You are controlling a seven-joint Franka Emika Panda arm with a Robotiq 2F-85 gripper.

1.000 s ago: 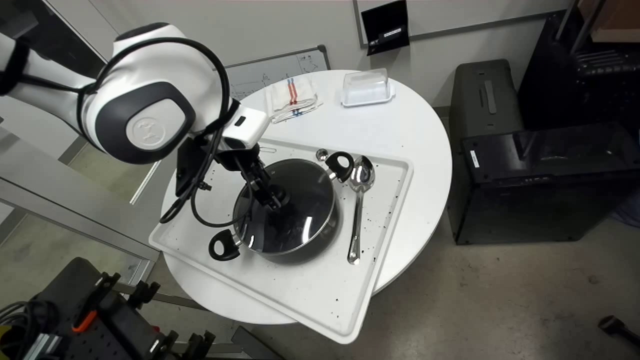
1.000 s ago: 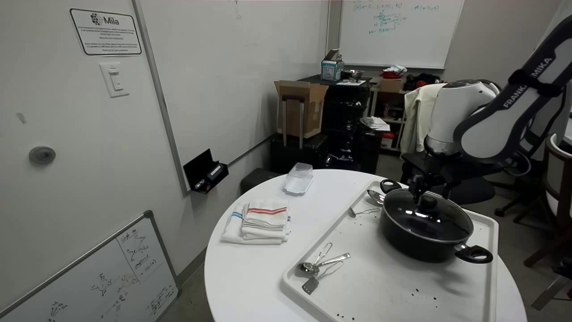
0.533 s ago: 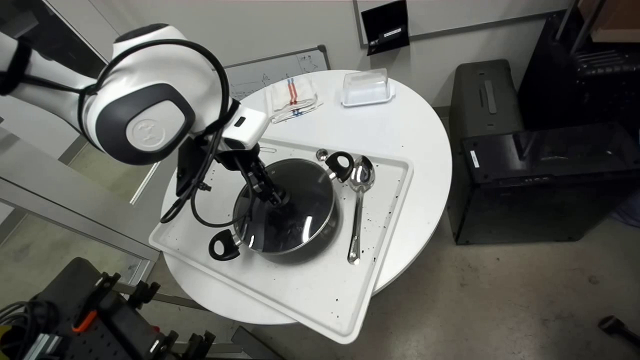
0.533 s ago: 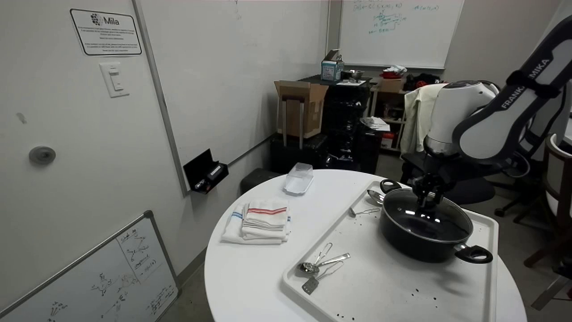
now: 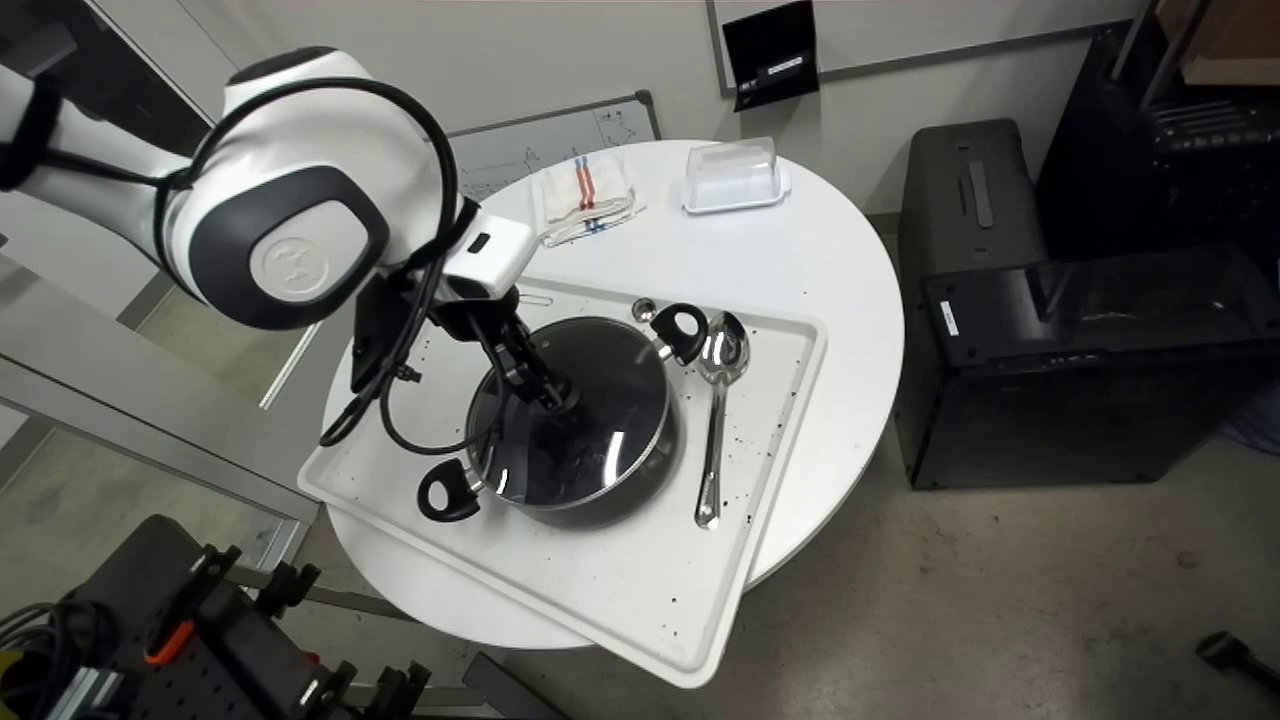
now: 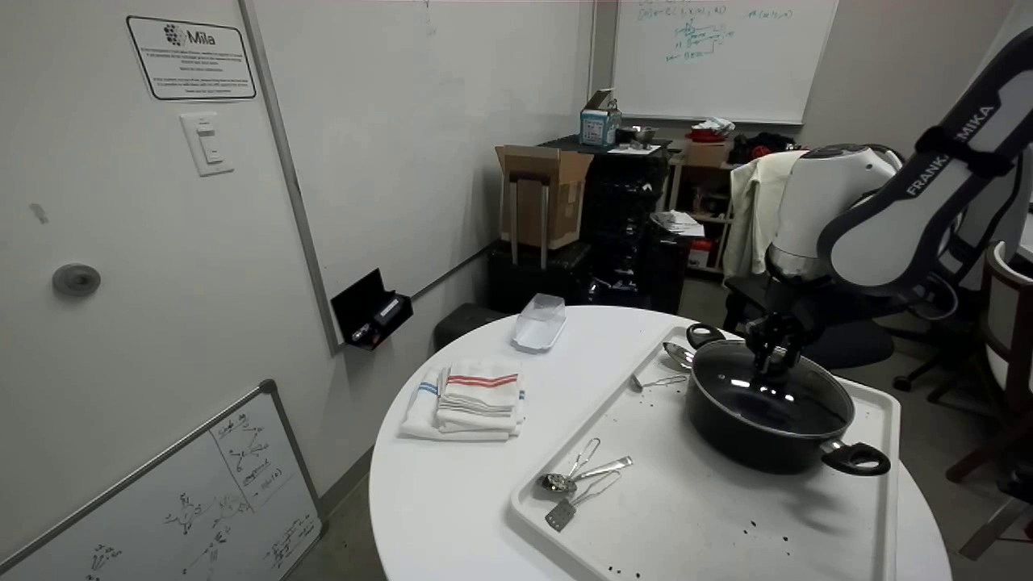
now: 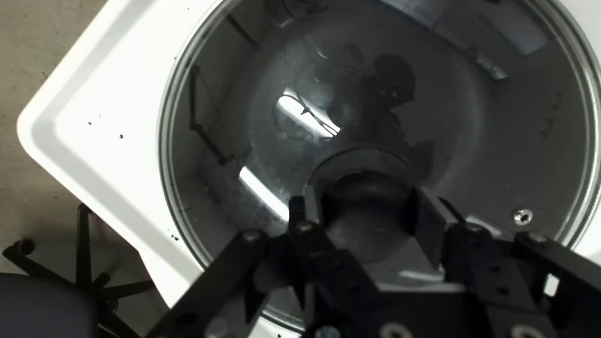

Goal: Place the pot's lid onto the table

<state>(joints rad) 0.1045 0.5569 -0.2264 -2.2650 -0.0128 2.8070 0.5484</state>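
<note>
The pot [image 6: 730,432], black with a loop handle on each side, stands on the tray. Its glass lid [image 5: 600,460] sits level on the rim in both exterior views. My gripper [image 7: 368,206] is closed around the lid's dark round knob [image 7: 364,225], with one pad on each side of it. In an exterior view the gripper [image 6: 771,363] comes down onto the middle of the lid and hides most of the knob. The round white table [image 5: 840,270] lies beneath the tray.
A white tray [image 6: 678,508] covers much of the tabletop. A large silver spoon [image 5: 725,350] lies beside the pot. Several small utensils [image 6: 565,492] lie in a tray corner. Folded towels [image 6: 480,399] and a clear-topped white container [image 5: 735,185] rest on the table.
The gripper's fingers have come together onto the lid's knob, which showed more freely a second ago. The arm has barely shifted. Pot and lid have stayed in place.
</note>
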